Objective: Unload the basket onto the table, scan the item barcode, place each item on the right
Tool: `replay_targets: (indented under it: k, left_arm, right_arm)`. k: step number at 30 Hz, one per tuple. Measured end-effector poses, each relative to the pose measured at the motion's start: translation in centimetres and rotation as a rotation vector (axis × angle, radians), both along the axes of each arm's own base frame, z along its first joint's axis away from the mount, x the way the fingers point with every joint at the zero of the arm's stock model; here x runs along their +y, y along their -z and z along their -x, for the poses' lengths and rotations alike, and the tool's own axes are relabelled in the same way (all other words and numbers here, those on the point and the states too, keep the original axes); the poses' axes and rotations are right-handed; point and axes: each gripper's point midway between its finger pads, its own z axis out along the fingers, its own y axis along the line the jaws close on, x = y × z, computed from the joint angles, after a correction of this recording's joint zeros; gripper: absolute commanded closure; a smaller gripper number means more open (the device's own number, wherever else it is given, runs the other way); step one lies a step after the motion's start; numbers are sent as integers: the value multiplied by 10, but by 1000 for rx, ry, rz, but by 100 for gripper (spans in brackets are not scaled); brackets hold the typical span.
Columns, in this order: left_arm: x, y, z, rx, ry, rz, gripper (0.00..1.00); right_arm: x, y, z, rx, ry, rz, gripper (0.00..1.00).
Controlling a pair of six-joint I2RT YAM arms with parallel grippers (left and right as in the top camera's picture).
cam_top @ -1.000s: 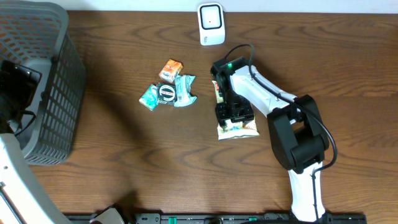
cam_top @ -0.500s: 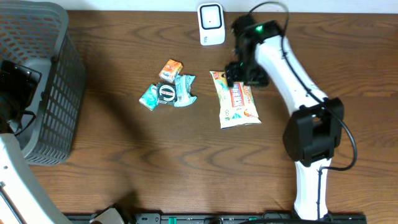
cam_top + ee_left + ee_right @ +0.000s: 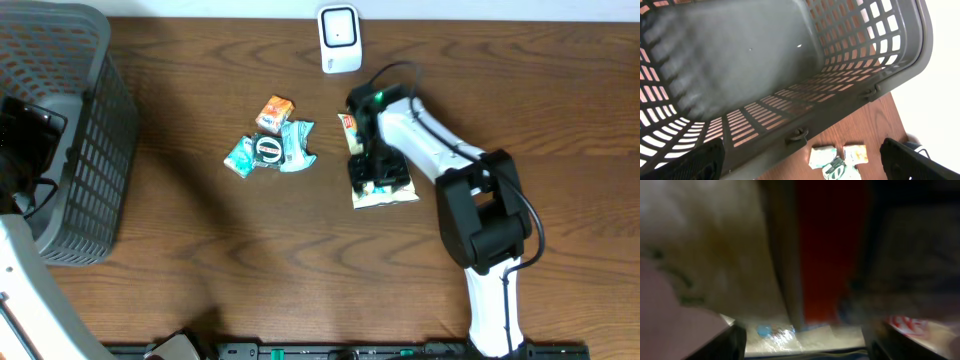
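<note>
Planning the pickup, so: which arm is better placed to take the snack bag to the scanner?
Right. The right gripper is directly over the snack bag, near the scanner. The left gripper, open, points into the basket on the far left side, away from both.

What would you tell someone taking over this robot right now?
Left gripper: open, empty, at the basket.
Right gripper: down on the snack packet. Its view is blurred, so the grip is unclear.
Scanner stands at the table's far edge. Small packets lie left of the snack packet.
Done: the packet is not yet at the scanner.
Left: secure the packet and show its barcode to the scanner.
</note>
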Motion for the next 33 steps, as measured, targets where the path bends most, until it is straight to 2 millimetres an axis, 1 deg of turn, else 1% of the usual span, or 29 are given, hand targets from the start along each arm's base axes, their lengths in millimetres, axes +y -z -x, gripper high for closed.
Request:
replay_targets:
  k: [2, 5, 7, 9, 10, 12, 13, 14, 15, 17, 19, 21, 24, 25, 26, 29, 33]
  left_arm:
    - [0, 0, 0, -1, 0, 0, 2]
    - [0, 0, 0, 0, 0, 0, 2]
    - [0, 0, 0, -1, 0, -1, 2]
    - [0, 0, 0, -1, 0, 0, 2]
    - [0, 0, 0, -1, 0, -1, 2]
    - [0, 0, 0, -1, 0, -1, 3]
    - [0, 0, 0, -1, 0, 0, 2]
    - [0, 0, 0, 0, 0, -1, 2]
    - [0, 0, 0, -1, 0, -1, 3]
    - [0, 0, 0, -1, 0, 0, 2]
    - [0, 0, 0, -1, 0, 0, 2]
    - [0, 0, 0, -1, 0, 0, 3]
    - [0, 0, 0, -1, 0, 0, 2]
    - [0, 0, 0, -1, 0, 0, 2]
    - [0, 0, 0, -1, 0, 0, 2]
    - [0, 0, 0, -1, 0, -1, 2]
    - [0, 0, 0, -1, 0, 0, 2]
  right_arm:
    - [5, 3, 8, 16, -1, 1, 25]
    - [13, 1, 14, 32, 0, -9, 21]
    - [15, -6, 20, 57, -1, -7, 20]
    - [17, -18, 21, 72, -2, 0, 19]
    - [19, -27, 18, 65, -4, 1, 18]
    - [22, -45, 6, 25, -6, -4, 12]
    - [23, -52, -1, -2, -8, -4, 11]
    - [24, -60, -10, -39, -9, -4, 10]
    - [24, -67, -22, -86, -8, 1, 6]
    - [21, -75, -37, -150, -9, 20, 5]
    - [16, -78, -54, -227, -8, 51, 7]
    - [11, -78, -64, -271, -5, 77, 11]
    - [8, -79, -79, -331, 0, 90, 12]
    - [8, -79, -81, -342, 1, 90, 9]
    - [8, -80, -84, -353, 3, 90, 1]
    - [11, -80, -88, -370, -8, 82, 1]
    - [16, -79, -86, -375, -38, 87, 1]
